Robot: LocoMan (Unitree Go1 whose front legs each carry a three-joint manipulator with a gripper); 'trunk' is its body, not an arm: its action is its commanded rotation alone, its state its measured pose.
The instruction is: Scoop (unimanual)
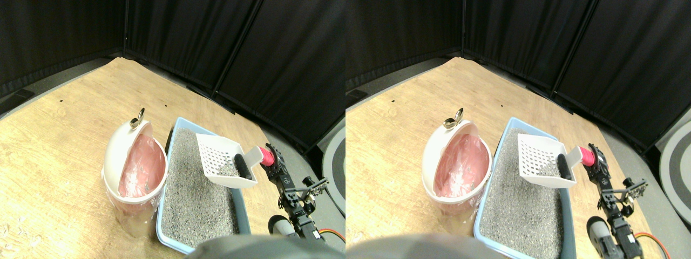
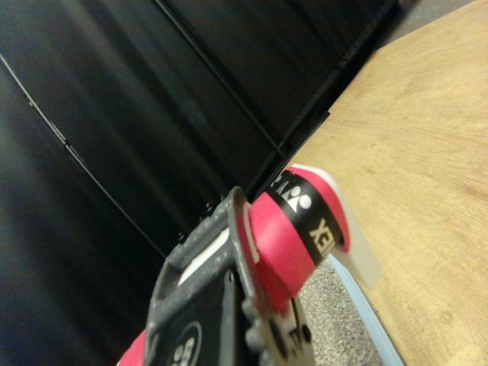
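— Scoop (image 1: 220, 156) position?
— Raised over litter tray's (image 1: 244, 216) far right edge, dark lump aboard.
— Right gripper (image 1: 271, 160)?
— Clamped on pink handle (image 1: 265, 155).
— Advice?
— Keep level, swing slowly toward bin (image 1: 116, 156) beside tray; tip only above liner.

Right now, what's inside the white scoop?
The white scoop holds a little grey litter and a dark lump near its handle end. What lies beneath them is hidden.
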